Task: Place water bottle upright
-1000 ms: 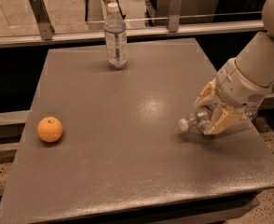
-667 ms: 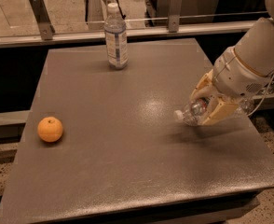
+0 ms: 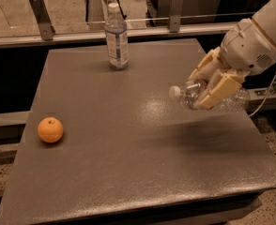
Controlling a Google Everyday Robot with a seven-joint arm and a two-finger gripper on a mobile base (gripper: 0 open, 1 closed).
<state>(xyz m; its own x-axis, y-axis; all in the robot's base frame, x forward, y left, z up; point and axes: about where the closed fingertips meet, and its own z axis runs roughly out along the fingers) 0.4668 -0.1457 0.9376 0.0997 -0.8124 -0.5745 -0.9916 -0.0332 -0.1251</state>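
Bottle (image 3: 235,100) horizontal in midair tool (image 3: 202,90), cap (image 3: 174,92) leftward

The gripper (image 3: 200,91) hangs over the right side of the grey worktop (image 3: 128,163). Its cream jaws are closed around the water bottle (image 3: 234,101), which lies nearly level in the air with its white cap pointing left and a soft shadow below it. A labelled bottle (image 3: 117,36) stands upright near the far edge and an orange (image 3: 50,130) sits near the left edge, both well apart from the gripper.
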